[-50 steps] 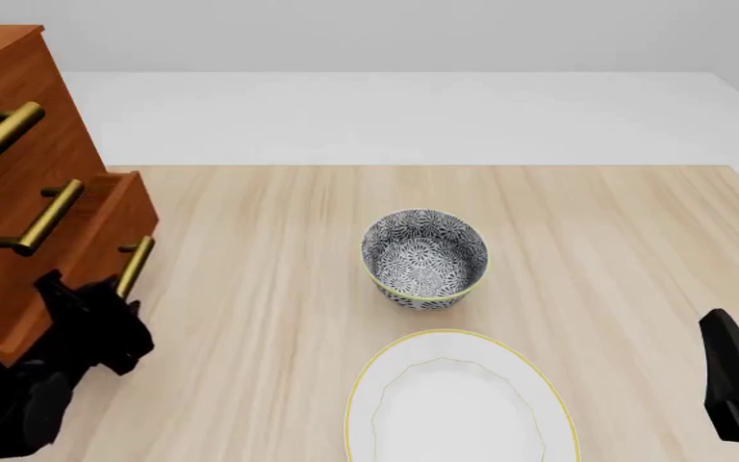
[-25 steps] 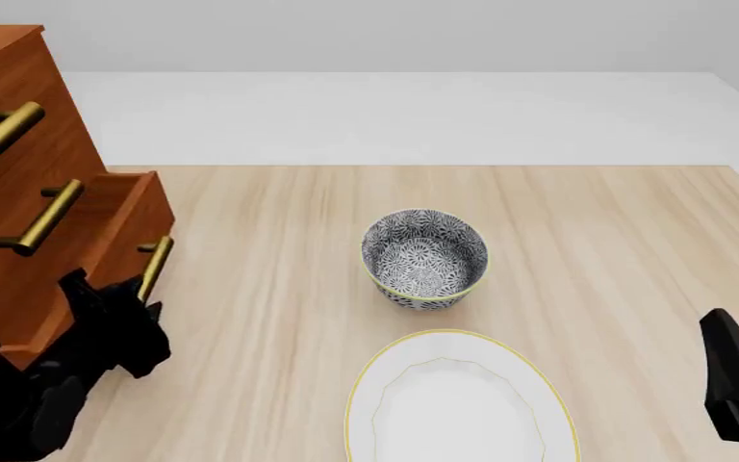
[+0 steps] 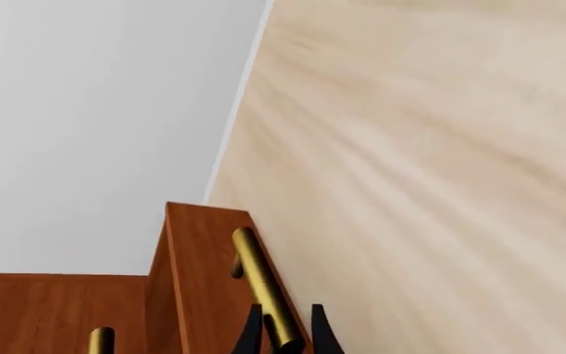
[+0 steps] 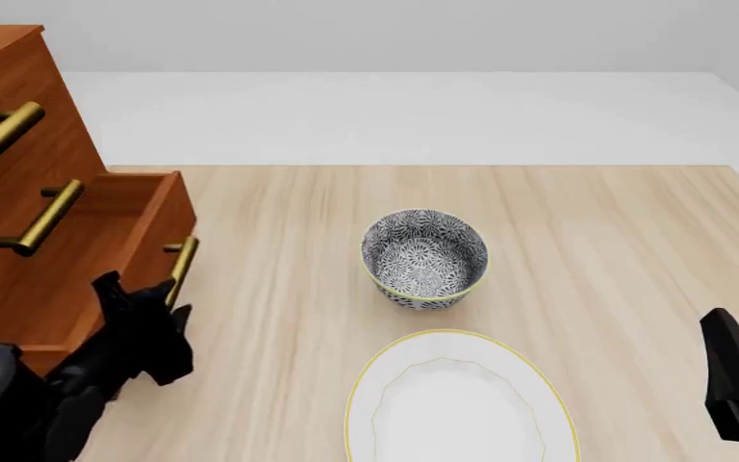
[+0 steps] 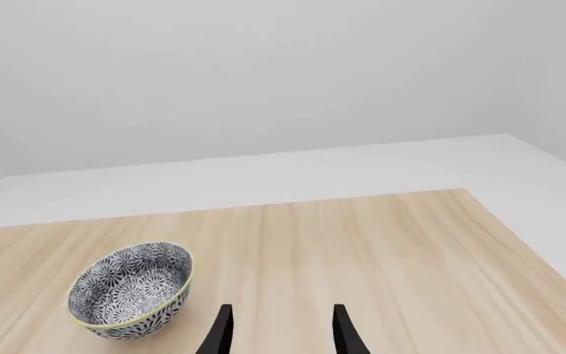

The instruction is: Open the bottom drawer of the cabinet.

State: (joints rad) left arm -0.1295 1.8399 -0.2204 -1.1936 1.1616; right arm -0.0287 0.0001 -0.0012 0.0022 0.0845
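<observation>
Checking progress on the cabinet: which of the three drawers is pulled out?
The bottom drawer, lowest of the three. It juts from the cabinet, and the left gripper grips its handle; the upper two sit flush.

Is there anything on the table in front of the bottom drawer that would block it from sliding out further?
Nothing visible does. The bottom drawer is partly out, with the left gripper shut on its handle. The bowl and plate sit well off to the side, with bare table between.

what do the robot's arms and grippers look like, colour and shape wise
Both arms are matte black all over, with no markings or cables visible. The left gripper is a chunky, angular black block; its wrist view shows two slim, pointed black fingers. The right gripper has the same thin, tapering black fingers on a blocky body.
</observation>
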